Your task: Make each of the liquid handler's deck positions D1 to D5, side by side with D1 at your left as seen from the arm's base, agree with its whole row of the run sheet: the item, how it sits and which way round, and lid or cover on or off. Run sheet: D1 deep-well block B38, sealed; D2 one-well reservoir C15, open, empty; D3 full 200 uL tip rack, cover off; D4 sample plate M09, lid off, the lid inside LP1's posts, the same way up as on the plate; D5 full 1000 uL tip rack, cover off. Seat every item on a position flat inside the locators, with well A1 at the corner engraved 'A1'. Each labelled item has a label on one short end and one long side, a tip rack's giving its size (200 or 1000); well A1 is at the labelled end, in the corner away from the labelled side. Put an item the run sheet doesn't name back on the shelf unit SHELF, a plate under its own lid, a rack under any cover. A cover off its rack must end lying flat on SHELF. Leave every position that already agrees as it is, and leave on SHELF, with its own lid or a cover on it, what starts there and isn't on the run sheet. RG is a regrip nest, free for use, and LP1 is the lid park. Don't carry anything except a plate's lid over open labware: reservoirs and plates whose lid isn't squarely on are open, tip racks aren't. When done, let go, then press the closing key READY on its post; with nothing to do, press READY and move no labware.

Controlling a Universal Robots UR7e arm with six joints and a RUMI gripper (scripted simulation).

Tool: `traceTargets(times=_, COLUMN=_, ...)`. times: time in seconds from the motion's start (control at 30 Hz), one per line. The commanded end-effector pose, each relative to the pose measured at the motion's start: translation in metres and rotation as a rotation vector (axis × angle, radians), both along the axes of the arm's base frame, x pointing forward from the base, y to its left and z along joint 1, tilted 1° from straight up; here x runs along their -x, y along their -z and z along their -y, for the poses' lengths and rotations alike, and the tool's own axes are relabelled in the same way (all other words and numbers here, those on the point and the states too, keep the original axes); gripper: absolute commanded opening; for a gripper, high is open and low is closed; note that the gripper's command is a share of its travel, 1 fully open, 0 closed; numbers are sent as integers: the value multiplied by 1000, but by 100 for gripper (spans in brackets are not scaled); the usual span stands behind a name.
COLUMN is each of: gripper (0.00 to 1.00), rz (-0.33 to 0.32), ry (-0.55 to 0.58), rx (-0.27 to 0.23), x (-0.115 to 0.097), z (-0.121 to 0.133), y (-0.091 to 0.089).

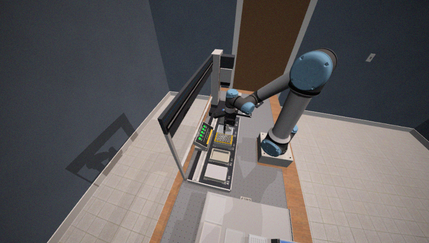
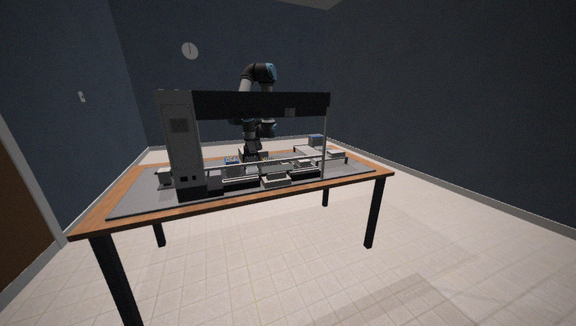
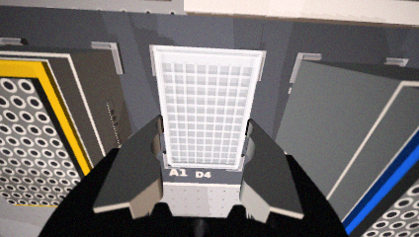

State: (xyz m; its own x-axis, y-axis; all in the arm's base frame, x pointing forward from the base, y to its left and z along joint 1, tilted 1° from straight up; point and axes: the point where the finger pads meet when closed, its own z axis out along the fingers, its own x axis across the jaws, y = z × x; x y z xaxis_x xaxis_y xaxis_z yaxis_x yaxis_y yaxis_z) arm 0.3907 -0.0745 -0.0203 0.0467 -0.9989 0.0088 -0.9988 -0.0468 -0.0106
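A white gridded well plate (image 3: 208, 106) sits flat inside the locators of position D4 (image 3: 203, 174), with the engraved A1 at its near left corner. My gripper (image 3: 205, 118) is shut on the plate's two long sides near its near end. I cannot tell whether the fingers hold a lid or the plate body. In the top view the gripper (image 1: 228, 124) stands low over the deck under the gantry. A yellow-rimmed tip rack (image 3: 30, 128) stands at the left and a blue-rimmed tip rack (image 3: 390, 197) at the right, both with open tip holes.
On the deck in the top view lie the yellow rack (image 1: 223, 138), an open reservoir (image 1: 220, 155) and a sealed white block (image 1: 215, 172). The gantry bar (image 1: 186, 93) runs above the deck's far side. The shelf unit (image 1: 241, 219) is at the bottom.
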Motion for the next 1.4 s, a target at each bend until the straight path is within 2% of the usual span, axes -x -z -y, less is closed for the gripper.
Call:
traceTargets(times=0.0, gripper=0, rz=1, ry=0, rx=1, x=0, z=0, y=0)
traceTargets(times=0.37, gripper=0, rz=1, ry=0, rx=1, x=0, z=0, y=0)
traceTargets(times=1.37, gripper=0, rz=1, ry=0, rx=0, x=0, z=0, y=-44)
